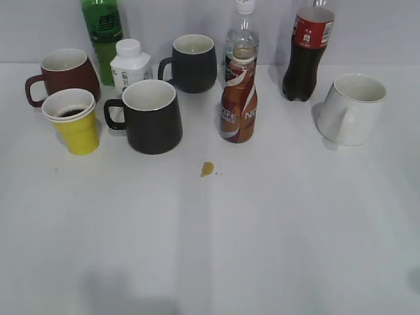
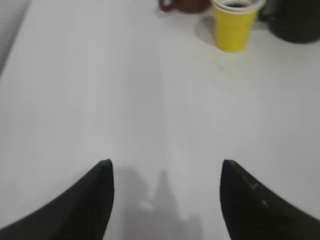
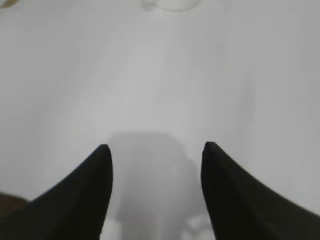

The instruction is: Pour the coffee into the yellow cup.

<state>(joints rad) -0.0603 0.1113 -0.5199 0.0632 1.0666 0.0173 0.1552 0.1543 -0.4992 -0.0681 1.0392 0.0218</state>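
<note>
Yellow cup (image 1: 75, 125) upright at far left of table (image 1: 262, 236), dark liquid inside; just beside the maroon mug (image 1: 62, 73) behind it and the black mug (image 1: 149, 115) to its right. Coffee bottle (image 1: 238, 98) upright at centre-far, cap off, well apart from the cup. Small brown spot (image 1: 207, 169) on the table near the bottle. Left gripper (image 2: 165, 167): jaws wide apart, holding nothing, over bare table. Right gripper (image 3: 156, 150): jaws wide apart, empty.
</note>
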